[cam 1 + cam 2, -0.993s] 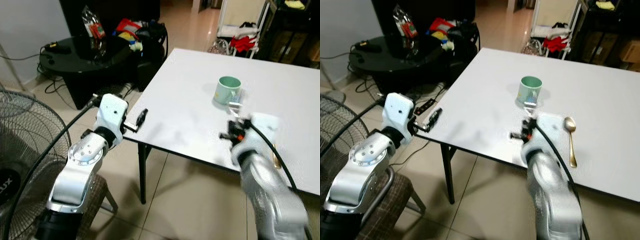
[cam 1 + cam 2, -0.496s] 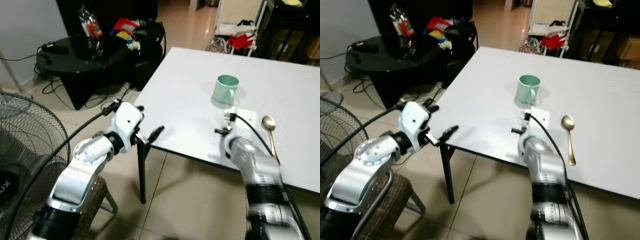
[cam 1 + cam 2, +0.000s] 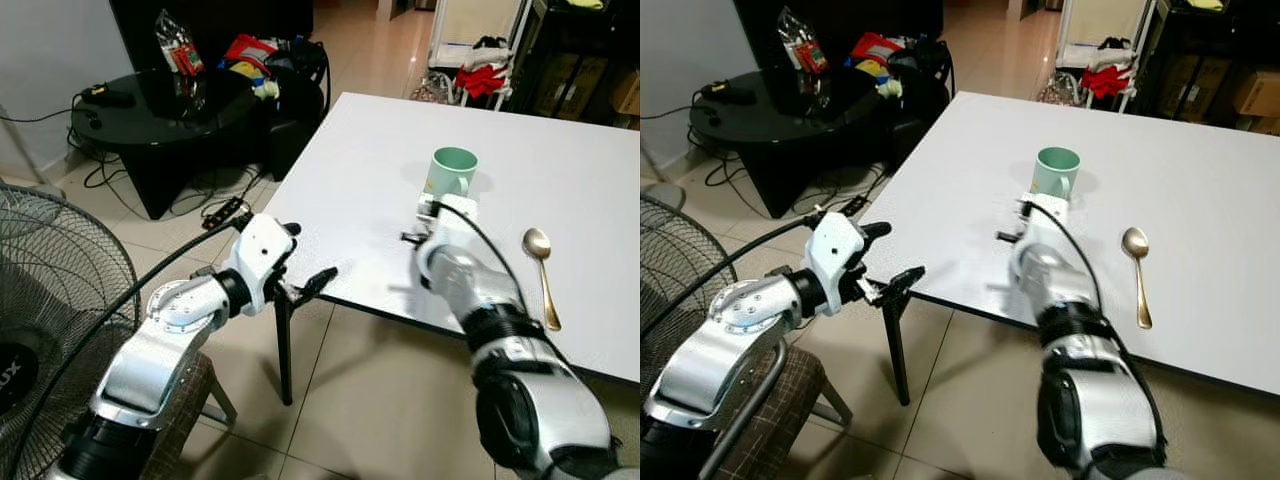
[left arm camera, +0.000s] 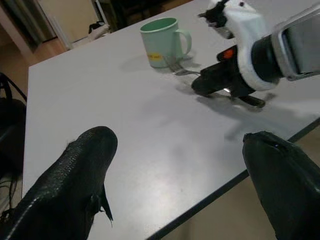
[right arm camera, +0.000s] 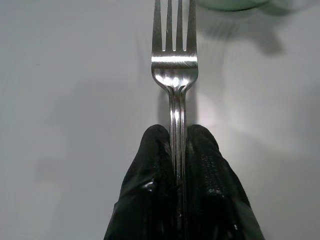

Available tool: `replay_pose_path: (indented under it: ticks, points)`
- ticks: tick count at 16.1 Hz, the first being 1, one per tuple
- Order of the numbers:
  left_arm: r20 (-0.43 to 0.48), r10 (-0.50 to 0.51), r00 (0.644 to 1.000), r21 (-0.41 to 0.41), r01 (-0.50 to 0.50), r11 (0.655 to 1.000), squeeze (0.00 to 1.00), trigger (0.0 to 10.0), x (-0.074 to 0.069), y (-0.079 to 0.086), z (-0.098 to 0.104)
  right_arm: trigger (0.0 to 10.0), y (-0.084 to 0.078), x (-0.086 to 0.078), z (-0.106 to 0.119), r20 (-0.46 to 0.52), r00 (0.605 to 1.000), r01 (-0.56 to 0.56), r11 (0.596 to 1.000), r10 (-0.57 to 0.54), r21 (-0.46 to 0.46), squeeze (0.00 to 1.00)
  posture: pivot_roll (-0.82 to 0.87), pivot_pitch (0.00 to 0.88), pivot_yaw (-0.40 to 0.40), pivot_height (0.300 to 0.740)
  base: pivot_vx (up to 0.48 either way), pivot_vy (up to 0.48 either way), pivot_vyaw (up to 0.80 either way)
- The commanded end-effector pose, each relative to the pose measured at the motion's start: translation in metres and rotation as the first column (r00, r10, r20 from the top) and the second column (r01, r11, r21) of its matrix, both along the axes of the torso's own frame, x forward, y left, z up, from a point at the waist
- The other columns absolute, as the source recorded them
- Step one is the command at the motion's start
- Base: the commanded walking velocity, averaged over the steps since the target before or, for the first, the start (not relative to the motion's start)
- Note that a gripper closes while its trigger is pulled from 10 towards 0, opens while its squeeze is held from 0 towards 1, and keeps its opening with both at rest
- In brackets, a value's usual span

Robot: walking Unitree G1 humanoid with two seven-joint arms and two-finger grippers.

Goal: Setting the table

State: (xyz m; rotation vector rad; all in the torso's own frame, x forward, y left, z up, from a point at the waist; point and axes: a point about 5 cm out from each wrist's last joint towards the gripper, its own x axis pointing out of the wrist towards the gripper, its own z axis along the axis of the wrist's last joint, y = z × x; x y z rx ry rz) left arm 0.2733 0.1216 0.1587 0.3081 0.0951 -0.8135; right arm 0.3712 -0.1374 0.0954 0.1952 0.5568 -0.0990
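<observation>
Two black fingers of the right gripper (image 5: 177, 145) are clamped on the handle of a fork (image 5: 174, 70) — polished steel, four straight tines, a narrow neck flaring into a rounded shoulder. The right wrist view gives that close detail, with the tines aimed at the base of the mug; the left wrist view instead shows the fork from the side, lying low over the white table (image 3: 360, 170) with its tines just beside the mug (image 4: 162, 41).

Nearest the robot, the left gripper (image 3: 305, 285) hangs off the table's near corner with its fingers spread wide and nothing between them; their rubbery, pebbled pads (image 4: 75, 180) frame the tabletop in the left wrist view.

On the matte tabletop the right gripper sits just in front of the pale green ceramic mug, which stands upright with its handle toward the robot. Right of it, well apart, lies a spoon (image 3: 541, 276) — gold-toned, bowl away from the robot.

Farther off to the left stand a wire fan (image 3: 50, 290) and a glossy black round table (image 3: 150, 105) strewn with clutter.
</observation>
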Motion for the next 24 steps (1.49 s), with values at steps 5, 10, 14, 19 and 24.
replay_pose_path:
  ticks: [5, 10, 14, 19, 24]
  points:
    - [-0.006, 0.001, 1.0, 0.013, -0.001, 1.0, 0.0, 10.0, -0.004, 0.007, 0.002, 10.0, 0.028, 0.001, -0.003, -0.016, 1.0, -0.005, 1.0, 0.005, 0.0, 0.0, 0.04, 0.034, 0.014, 0.74, 0.0, 0.0, 0.0]
    - [-0.003, -0.002, 1.0, 0.01, 0.002, 1.0, 0.0, 10.0, -0.003, 0.007, 0.003, 10.0, 0.034, -0.001, -0.008, -0.034, 0.999, 0.038, 0.999, -0.037, 0.026, 0.35, 0.04, 0.034, 0.016, 0.74, 0.0, 0.0, 0.0]
    - [0.0, 0.004, 1.0, 0.012, -0.004, 1.0, 0.0, 10.0, -0.002, 0.008, 0.003, 10.0, 0.035, -0.002, -0.011, -0.042, 0.998, 0.048, 0.998, -0.046, 0.028, 0.91, 0.04, 0.033, 0.012, 0.74, 0.0, 0.0, 0.0]
    - [0.006, 0.011, 1.0, 0.013, -0.011, 1.0, 0.0, 10.0, -0.001, 0.009, 0.004, 10.0, 0.036, 0.0, -0.009, -0.028, 0.999, 0.047, 0.999, -0.047, 0.025, 1.0, 0.04, 0.031, 0.012, 0.74, 0.0, 0.0, 0.0]
    - [0.066, 0.15, 0.987, -0.121, -0.141, 0.983, 0.0, 10.0, 0.005, 0.016, 0.019, 10.0, 0.021, 0.001, 0.039, 0.216, 0.975, 0.05, 0.998, -0.054, 0.027, 1.0, 0.03, 0.005, 0.017, 0.74, 0.0, 0.0, 0.0]
